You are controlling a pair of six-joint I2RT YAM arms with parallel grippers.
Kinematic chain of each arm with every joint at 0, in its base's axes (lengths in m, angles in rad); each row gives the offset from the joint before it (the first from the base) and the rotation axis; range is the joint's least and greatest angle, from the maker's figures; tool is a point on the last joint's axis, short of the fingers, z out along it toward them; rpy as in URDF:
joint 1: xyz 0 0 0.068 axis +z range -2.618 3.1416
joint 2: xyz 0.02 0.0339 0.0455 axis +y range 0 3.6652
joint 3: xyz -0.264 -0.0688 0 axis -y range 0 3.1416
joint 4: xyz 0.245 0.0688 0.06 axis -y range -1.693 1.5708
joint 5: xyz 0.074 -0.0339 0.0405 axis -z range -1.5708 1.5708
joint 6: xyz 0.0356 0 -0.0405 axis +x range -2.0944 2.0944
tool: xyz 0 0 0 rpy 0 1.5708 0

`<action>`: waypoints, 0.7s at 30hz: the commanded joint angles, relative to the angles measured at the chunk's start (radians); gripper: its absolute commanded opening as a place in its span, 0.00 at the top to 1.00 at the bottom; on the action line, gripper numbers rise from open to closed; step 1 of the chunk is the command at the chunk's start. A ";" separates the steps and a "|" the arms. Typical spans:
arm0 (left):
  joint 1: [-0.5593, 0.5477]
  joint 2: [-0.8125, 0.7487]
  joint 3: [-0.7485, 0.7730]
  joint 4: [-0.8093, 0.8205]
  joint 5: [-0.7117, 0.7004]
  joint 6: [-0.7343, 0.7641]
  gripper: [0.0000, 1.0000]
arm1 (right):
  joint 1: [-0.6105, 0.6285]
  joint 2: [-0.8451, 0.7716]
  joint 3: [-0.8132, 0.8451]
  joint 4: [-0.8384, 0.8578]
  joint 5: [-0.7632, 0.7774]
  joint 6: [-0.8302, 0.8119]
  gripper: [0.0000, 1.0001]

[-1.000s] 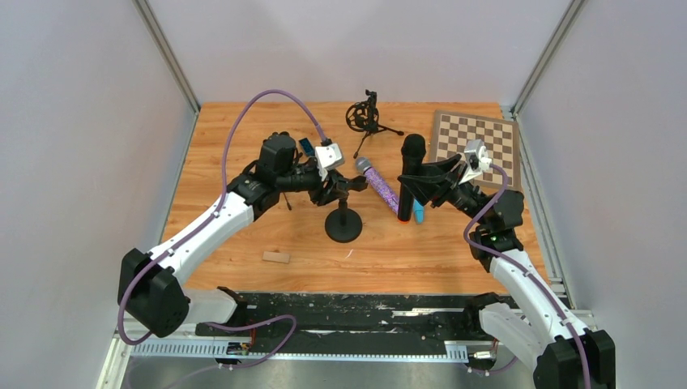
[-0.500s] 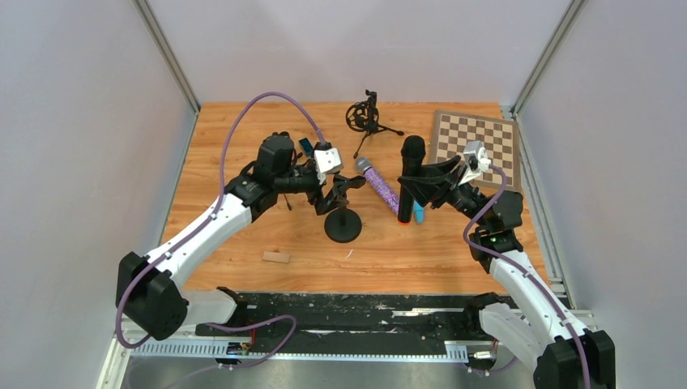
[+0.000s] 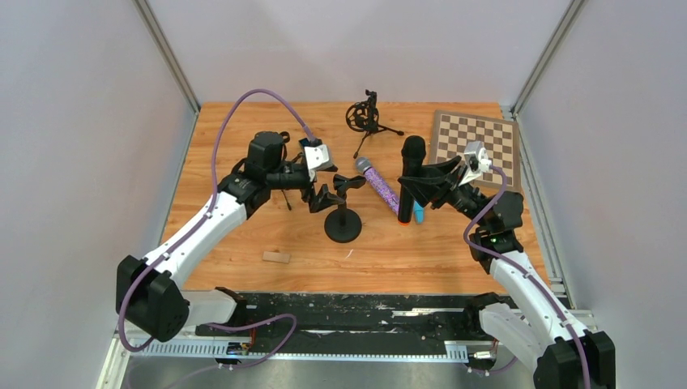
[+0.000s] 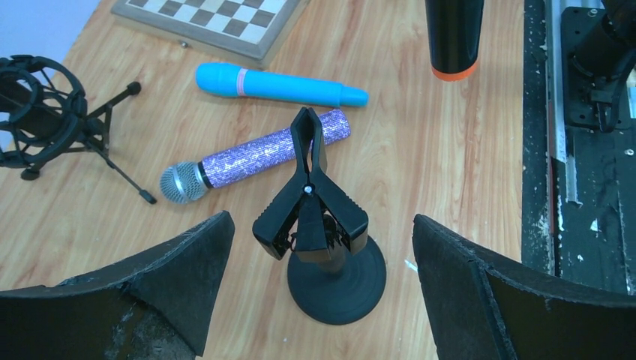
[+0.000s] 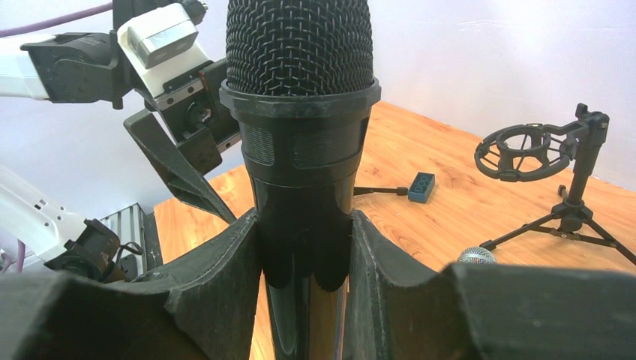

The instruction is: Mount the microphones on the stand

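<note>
Near edge: a black, scuffed mounting rail (image 3: 348,312) carries both arm bases. Beyond it lies the table (image 3: 235,243), orange-brown wood-grain boards, walled by plain pale grey panels with aluminium posts (image 3: 166,53) at the back corners. A small wooden block (image 3: 275,257) lies nearest us on the wood. Mid-table stands the stand (image 3: 343,227): a round black base, a short post and a black spring clip on top, its jaws closed and empty. The left gripper (image 4: 321,219) hovers just beside the clip, fingers spread wide, holding nothing. Just right of the stand, the purple glitter microphone (image 4: 262,156) lies flat, its silver mesh head toward the back. The light blue microphone (image 4: 277,84) lies flat just right of it, a pale band near one end. The right gripper (image 5: 304,247) is clamped on the black microphone (image 5: 300,75), upright, mesh head up, its orange end (image 4: 454,73) down above the wood near the blue one. We cannot tell whether that end touches the table. Farther back, a chessboard (image 3: 476,139) sits at the right corner, a small blue block (image 5: 421,186) left of centre, and a black shock mount on a tripod (image 3: 364,117) near the back wall.
</note>
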 commanded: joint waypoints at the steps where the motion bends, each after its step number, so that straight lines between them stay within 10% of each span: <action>1: 0.006 0.035 0.061 -0.008 0.060 0.003 0.03 | 0.004 -0.025 0.000 0.059 0.018 -0.016 1.00; 21: 0.005 0.086 0.084 0.007 0.024 -0.051 0.26 | 0.004 -0.027 -0.010 0.050 0.031 -0.024 1.00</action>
